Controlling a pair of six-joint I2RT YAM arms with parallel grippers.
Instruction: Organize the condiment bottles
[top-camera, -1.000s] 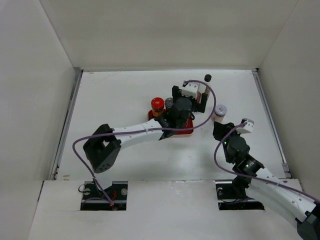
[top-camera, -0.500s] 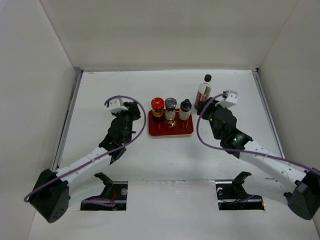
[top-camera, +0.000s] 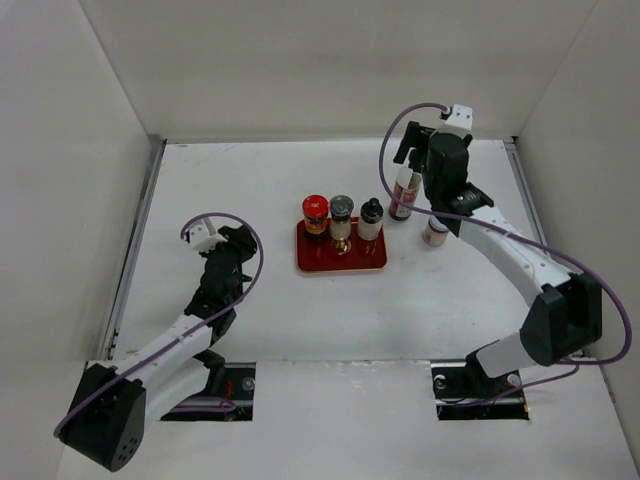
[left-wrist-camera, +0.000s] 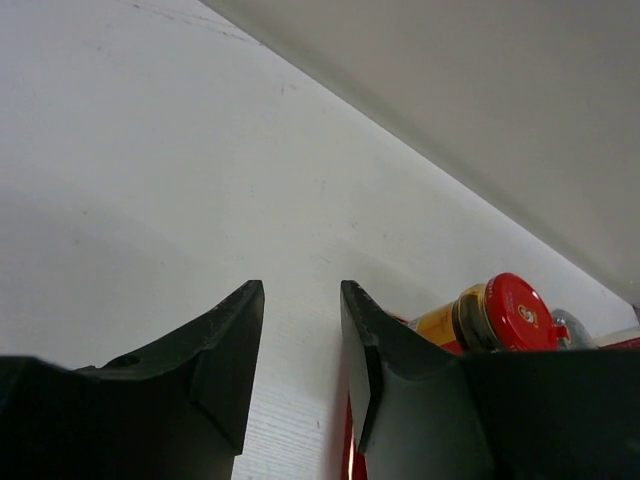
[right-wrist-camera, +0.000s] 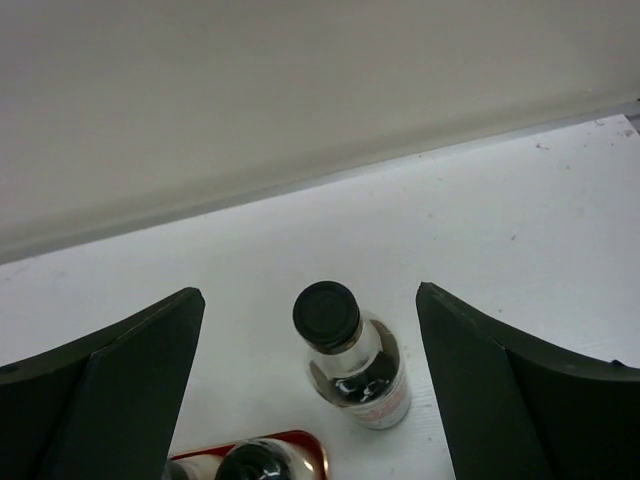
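Note:
A red-lidded jar (top-camera: 315, 212), a grey-topped shaker (top-camera: 341, 215) and a small dark-capped bottle (top-camera: 371, 217) stand in a row on the red tray (top-camera: 340, 263). Just right of the tray stands the tall clear black-capped bottle (top-camera: 404, 197) (right-wrist-camera: 350, 360). My right gripper (top-camera: 410, 168) (right-wrist-camera: 310, 292) hovers over it, open wide, with a finger on each side and neither touching. The pale-lidded jar (top-camera: 435, 232) stands further right. My left gripper (top-camera: 236, 243) (left-wrist-camera: 300, 285) is left of the tray, its jaws a narrow gap apart and empty. The left wrist view catches the red-lidded jar (left-wrist-camera: 500, 312).
White walls enclose the table on three sides, and the back wall lies close behind the tall bottle. The right arm reaches across the table's right half above the pale-lidded jar. In the right wrist view the tray rim (right-wrist-camera: 312, 440) sits just below the bottle.
The left arm pulled back from the tray to the left, and its jaws narrowed. The right arm swung up to the far side, over the tall bottle, and opened its jaws.

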